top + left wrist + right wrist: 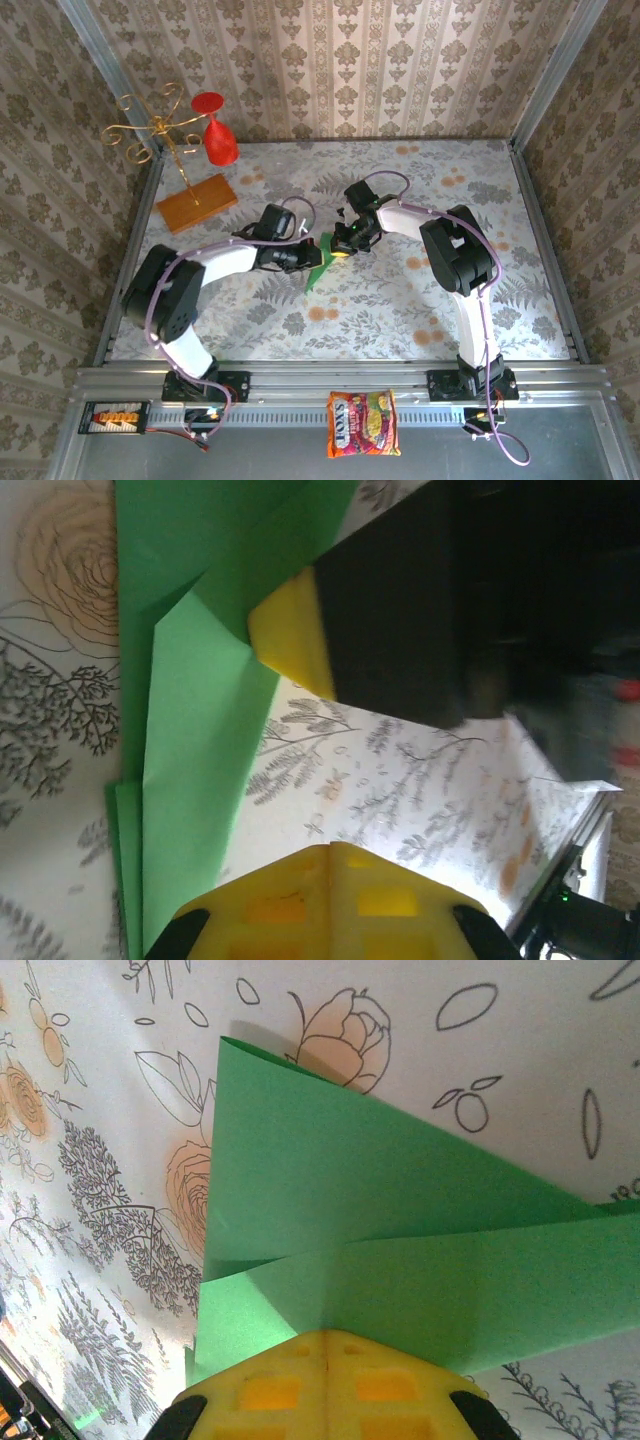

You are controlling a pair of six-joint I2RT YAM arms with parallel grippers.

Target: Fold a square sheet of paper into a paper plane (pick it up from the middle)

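Note:
The square sheet of paper [316,268] is bright green and lies mid-table, folded into long tapering flaps, a rough paper plane shape. In the right wrist view the paper [380,1200] lies flat in overlapping layers, and my right gripper [326,1334] is shut with its yellow tips resting on the top flap. In the left wrist view the paper [190,760] runs along the left side. There my left gripper [332,848] is shut beside it over bare cloth, nothing between its fingers. The right gripper's yellow fingertip [290,630] presses the paper ahead. From above, left gripper [310,257] and right gripper [345,243] meet at the paper.
A gold wire stand on an orange-brown board [195,203] holds a red glass [215,135] at the back left. A red-yellow snack packet [362,423] lies on the metal rail in front. Patterned walls close in the floral tablecloth [480,200].

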